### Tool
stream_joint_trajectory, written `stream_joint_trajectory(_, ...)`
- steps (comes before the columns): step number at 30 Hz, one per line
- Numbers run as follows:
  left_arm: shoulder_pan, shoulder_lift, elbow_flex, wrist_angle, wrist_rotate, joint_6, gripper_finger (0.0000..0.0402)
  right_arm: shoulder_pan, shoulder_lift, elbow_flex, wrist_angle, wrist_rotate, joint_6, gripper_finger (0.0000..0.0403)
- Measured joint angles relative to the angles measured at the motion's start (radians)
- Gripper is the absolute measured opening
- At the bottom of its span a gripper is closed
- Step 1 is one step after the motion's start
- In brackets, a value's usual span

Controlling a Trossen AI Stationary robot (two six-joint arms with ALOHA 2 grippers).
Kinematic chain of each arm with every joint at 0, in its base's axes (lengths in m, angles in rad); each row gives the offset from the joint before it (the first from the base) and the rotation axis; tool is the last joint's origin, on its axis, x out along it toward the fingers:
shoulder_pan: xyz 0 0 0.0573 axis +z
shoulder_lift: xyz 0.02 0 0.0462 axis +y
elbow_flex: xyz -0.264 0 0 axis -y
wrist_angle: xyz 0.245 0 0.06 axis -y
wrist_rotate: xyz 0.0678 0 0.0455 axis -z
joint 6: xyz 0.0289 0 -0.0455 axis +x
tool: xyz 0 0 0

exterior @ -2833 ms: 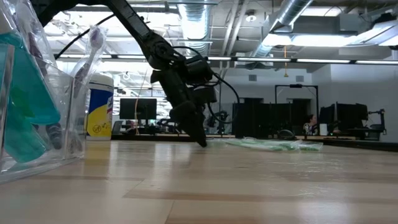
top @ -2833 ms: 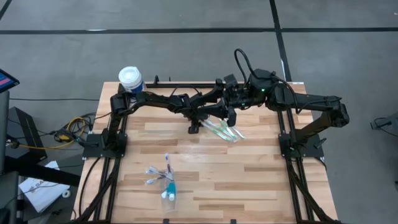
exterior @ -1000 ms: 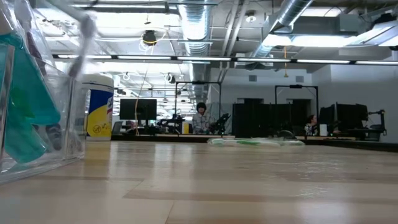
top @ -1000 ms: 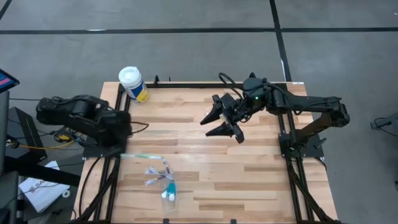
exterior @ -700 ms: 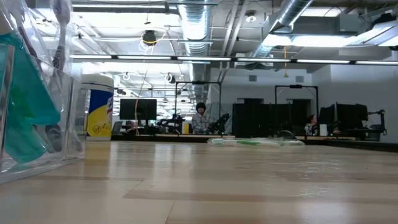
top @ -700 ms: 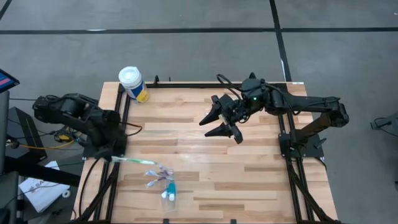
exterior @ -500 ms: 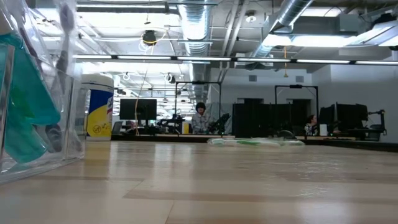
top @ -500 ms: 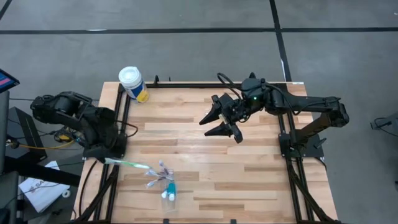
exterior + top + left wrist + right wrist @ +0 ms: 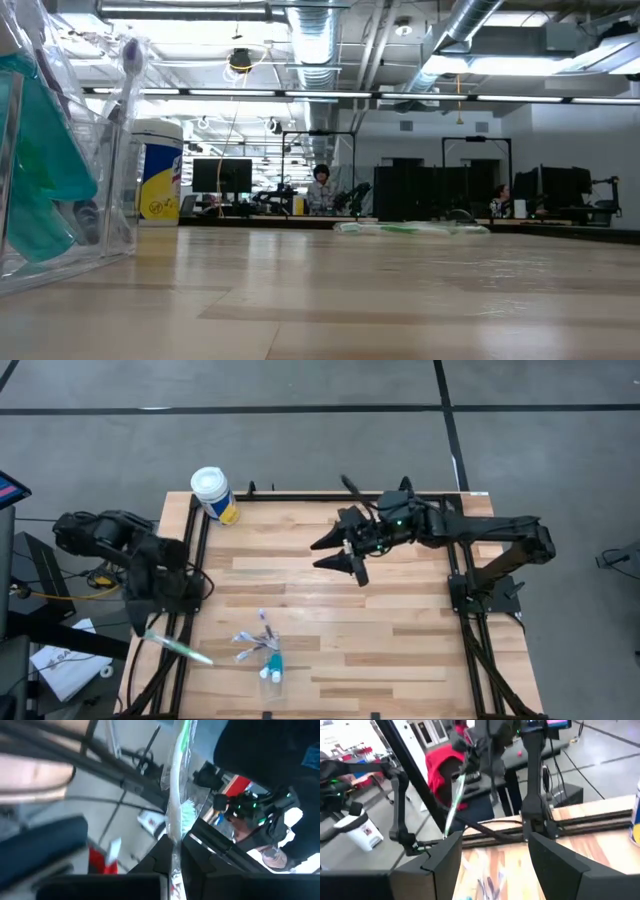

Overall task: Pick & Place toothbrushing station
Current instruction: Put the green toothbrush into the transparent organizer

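The toothbrushing station (image 9: 262, 651) lies in the lower left part of the desk (image 9: 400, 650) in the high view: a small see-through holder with slim toothbrushes and teal-and-white tubes. In the low view the same holder (image 9: 60, 170) fills the left edge of the frame, very near to the camera, with a purple-headed brush (image 9: 130, 55) standing up from it.

The left gripper (image 9: 150, 632) is at the left edge of the desk, over the dark frame rail. Its jaws are clenched on a pale green toothbrush in a clear wrapper (image 9: 178, 647), which points toward the lower right and ends just beside the station. The left wrist view shows this wrapped brush (image 9: 176, 805) rising straight from between the closed jaws.

The right gripper (image 9: 335, 553) hovers over the upper middle of the desk, well apart from the station. Its jaws are released and spread wide, with nothing between them.

A white-lidded canister with a yellow label (image 9: 212, 493) stands at the upper left corner of the desk. Another pale green wrapped item (image 9: 410, 228) lies far back on the desk in the low view.
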Motion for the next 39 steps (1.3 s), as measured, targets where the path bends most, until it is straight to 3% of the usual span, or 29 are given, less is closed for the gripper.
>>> stream_joint_trajectory(5,-0.078,0.098,0.0,0.005,0.128,-0.069,0.001,0.016,0.051,-0.001,0.007,0.003,-0.004,0.0219)
stream_joint_trajectory(10,-0.109,0.193,0.0,0.025,0.166,-0.084,0.001,0.026,0.086,-0.002,-0.014,-0.007,-0.05,0.0219)
stream_joint_trajectory(17,-0.099,0.318,0.0,0.196,0.121,-0.257,0.001,0.042,0.106,-0.001,0.01,-0.058,-0.186,0.0218)
stream_joint_trajectory(27,-0.052,0.445,0.0,0.562,-0.045,-0.595,0.001,0.005,-0.047,-0.001,-0.002,-0.263,-0.3,0.018)
stream_joint_trajectory(33,-0.076,0.517,0.0,0.58,-0.016,-0.629,0.001,-0.05,-0.132,-0.001,-0.01,-0.315,-0.31,0.0161)
stream_joint_trajectory(39,-0.081,0.548,0.0,0.593,-0.014,-0.638,0.001,-0.091,-0.188,-0.001,-0.059,-0.321,-0.332,0.0166)
